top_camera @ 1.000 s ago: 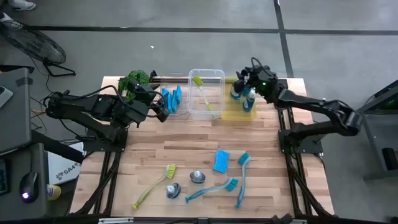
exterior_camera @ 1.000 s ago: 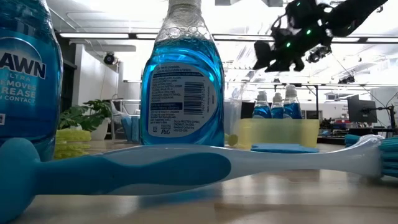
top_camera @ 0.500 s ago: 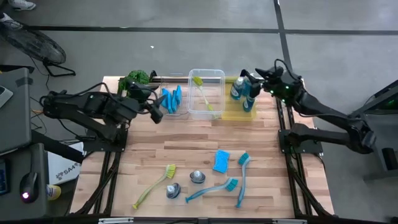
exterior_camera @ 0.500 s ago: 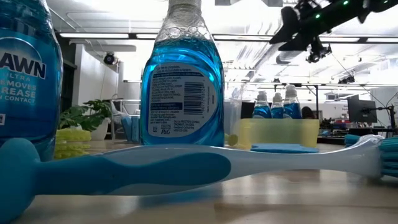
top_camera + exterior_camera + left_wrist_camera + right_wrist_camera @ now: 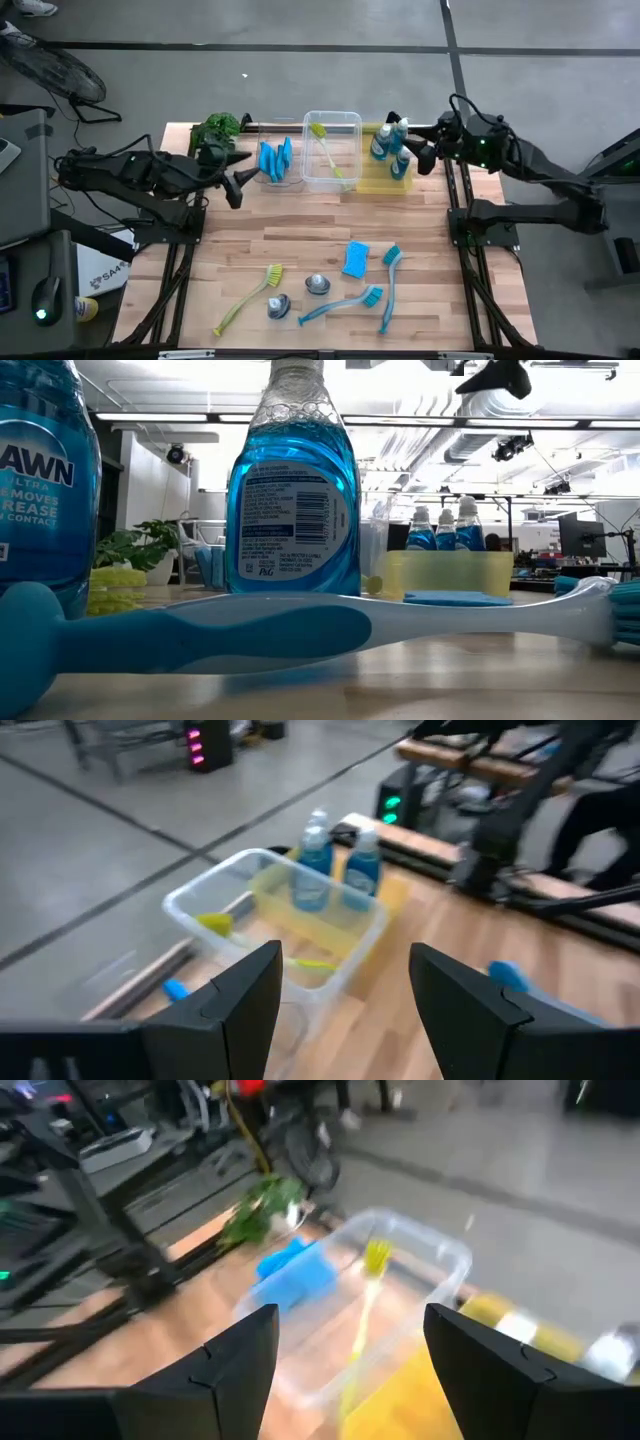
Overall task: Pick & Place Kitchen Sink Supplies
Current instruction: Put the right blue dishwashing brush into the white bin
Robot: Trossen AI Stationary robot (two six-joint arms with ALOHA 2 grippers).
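Note:
Near the table's front stand two blue-liquid bottles [image 5: 318, 285] [image 5: 278, 306]. Beside them lie a blue sponge [image 5: 355, 258], two blue brushes [image 5: 345, 303] [image 5: 388, 288] and a yellow-green brush [image 5: 245, 298]. At the back, a yellow bin [image 5: 388, 180] holds bottles [image 5: 390, 142]. A clear bin [image 5: 331, 120] next to it holds a yellow-green brush [image 5: 330, 155], and blue sponges [image 5: 275, 160] stand on edge to its left. My left gripper [image 5: 238, 182] hangs open left of those sponges. My right gripper [image 5: 422, 158] hangs open just right of the yellow bin. Both are empty.
A green plant [image 5: 215, 128] sits at the back left corner. The wooden table [image 5: 300, 225] has bare room across its middle. In the low view a bottle [image 5: 293, 490] and a blue brush handle [image 5: 250, 630] fill the foreground.
My right gripper has risen from over the bottles in the yellow bin and drawn back toward the table's right edge, staying open. My left gripper has pulled back from the sponges toward the left edge, also open. No object has moved.

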